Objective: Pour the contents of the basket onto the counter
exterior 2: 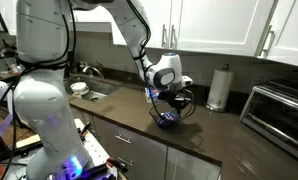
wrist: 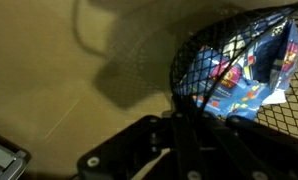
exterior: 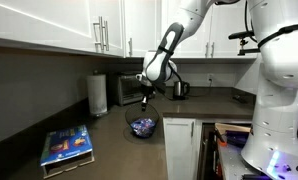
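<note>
The dark wire-mesh basket (exterior: 142, 126) shows in both exterior views (exterior 2: 170, 113) near the counter's front edge. My gripper (exterior: 146, 98) comes down onto its rim and is shut on the wire, as the wrist view (wrist: 184, 112) shows. The basket (wrist: 204, 55) seems to hang slightly above the counter (wrist: 49, 90), with its shadow off to one side. Small blue, purple and white packets (wrist: 254, 68) lie inside it; they also show in an exterior view (exterior: 143, 127). The dark counter (exterior: 104, 140) runs long under white cabinets.
A silver toaster oven (exterior: 122, 89) and a paper towel roll (exterior: 97, 93) stand at the back wall. A large flat blue package (exterior: 66, 146) lies on the counter away from the basket. A dark kettle (exterior: 180, 88) stands behind. A sink (exterior 2: 89, 92) lies beyond the arm.
</note>
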